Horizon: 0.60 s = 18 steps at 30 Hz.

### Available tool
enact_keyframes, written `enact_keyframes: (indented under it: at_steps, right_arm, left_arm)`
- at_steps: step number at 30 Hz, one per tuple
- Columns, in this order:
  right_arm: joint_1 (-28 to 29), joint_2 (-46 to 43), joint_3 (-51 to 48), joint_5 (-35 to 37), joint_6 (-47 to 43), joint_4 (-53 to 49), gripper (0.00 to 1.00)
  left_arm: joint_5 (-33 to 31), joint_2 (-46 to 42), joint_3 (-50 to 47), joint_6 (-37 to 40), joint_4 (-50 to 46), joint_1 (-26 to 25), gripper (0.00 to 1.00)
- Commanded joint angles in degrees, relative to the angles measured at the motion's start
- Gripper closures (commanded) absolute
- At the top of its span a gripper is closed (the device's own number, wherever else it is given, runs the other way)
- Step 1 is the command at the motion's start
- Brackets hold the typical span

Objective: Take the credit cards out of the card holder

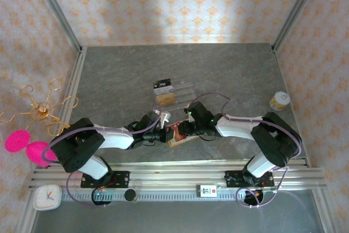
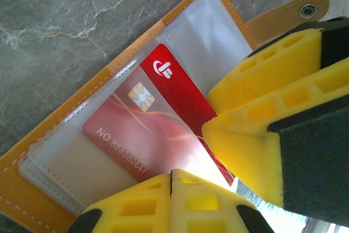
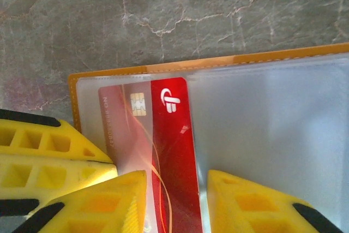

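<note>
Top view down from behind, wrist views close, sharing card holder (image 2: 199, 39)
</note>
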Motion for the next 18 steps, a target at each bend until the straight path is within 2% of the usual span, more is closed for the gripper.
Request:
enact_keyframes:
  at_steps: [1,3,12,18]
  right_arm:
    - [0.0,0.9,-1.8,-2.7,1.1,1.9,0.69]
    - [0.0,0.6,-2.1,-2.7,1.8,2.4,0.72]
    - [-1.4,-2.9,-4.8,3.0,4.4,2.2,0.99]
    - [-2.4,-8.8,-7.4,6.0,6.3,0.8,1.0]
  left_arm:
    - [-1.5,3.1,-1.3,1.8,-4.6,0.7,1.0]
    - [-1.4,3.4,-1.3,1.8,-4.8,0.8,1.0]
    - [-0.3,2.7,-2.5,1.5,-4.2,1.5,1.0]
    - [0.3,2.5,-2.7,1.9,-4.2,2.3,1.0]
